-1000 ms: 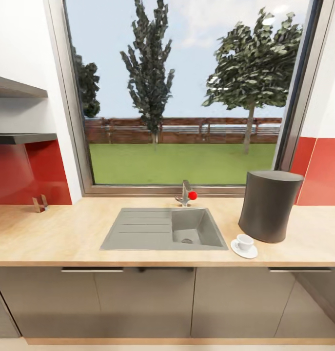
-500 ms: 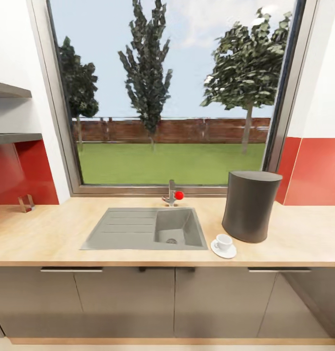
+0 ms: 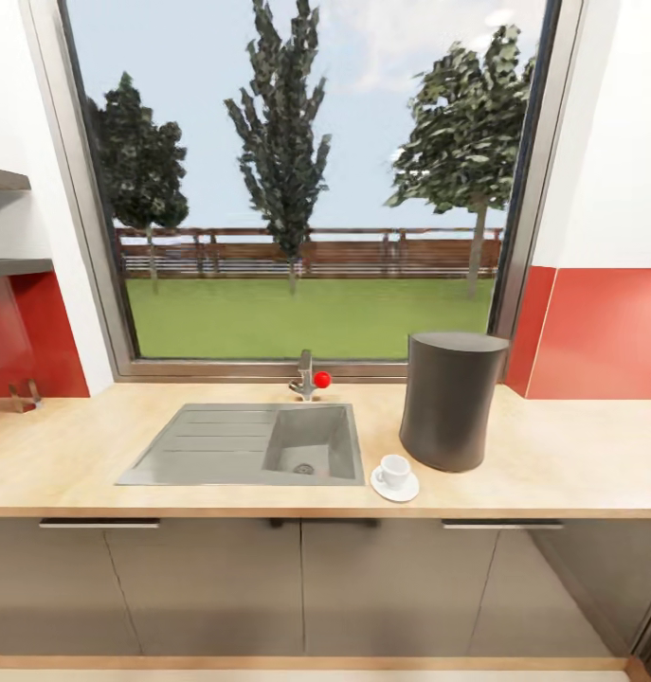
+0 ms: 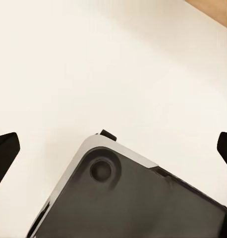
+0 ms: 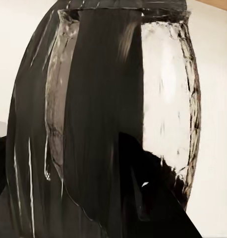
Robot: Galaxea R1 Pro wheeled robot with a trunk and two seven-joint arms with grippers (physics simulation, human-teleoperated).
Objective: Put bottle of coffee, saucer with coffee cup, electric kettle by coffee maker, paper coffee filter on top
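The electric kettle (image 5: 103, 124) loomed right against the right gripper, whose hold I could not tell. Glassy, rigid and probably slippery, it seemed best gripped by its dark frame. The left gripper (image 4: 114, 151) gaped wide, empty.

Wooden countertop (image 3: 552, 464) bears coffee maker (image 3: 450, 400), saucer (image 3: 395, 487), sink (image 3: 244, 457).

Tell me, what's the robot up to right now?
Left pincer open, empty. Right pincer shut on kettle. Cup on saucer beside coffee maker.
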